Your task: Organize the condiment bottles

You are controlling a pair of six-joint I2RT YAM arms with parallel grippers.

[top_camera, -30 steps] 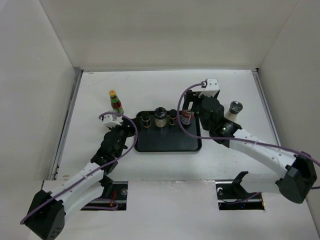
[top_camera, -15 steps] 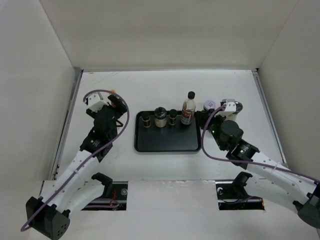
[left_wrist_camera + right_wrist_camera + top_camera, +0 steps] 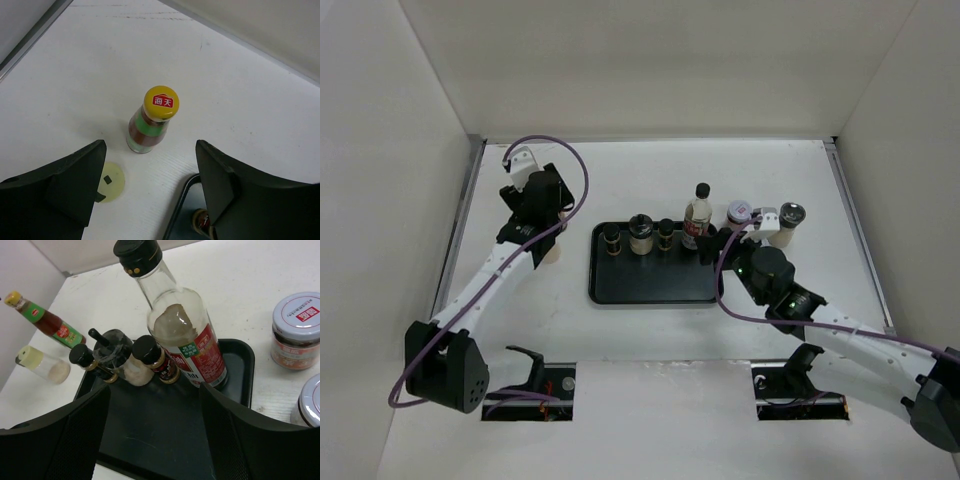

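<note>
The slim yellow-capped sauce bottle [image 3: 151, 121] stands upright on the table, just ahead of my open, empty left gripper [image 3: 150, 185]. In the top view that gripper [image 3: 542, 212] hides it. A short clear jar with a pale yellow lid [image 3: 110, 181] sits by the left finger. On the black tray [image 3: 655, 290] stand the tall clear black-capped bottle [image 3: 182, 335], two small black-capped bottles [image 3: 155, 360] and a grinder [image 3: 112, 352]. My right gripper [image 3: 155, 415] is open and empty, well above the table by the tray's right part [image 3: 712, 246].
Two white-lidded jars [image 3: 297, 330] stand on the table right of the tray; another jar [image 3: 788, 218] shows dark-topped in the top view. White walls enclose the table at the back and both sides. The tray's front half holds no bottles.
My left arm swung from beside the tray's left edge to the back left, over the sauce bottle. My right gripper moved lower and drew back.
</note>
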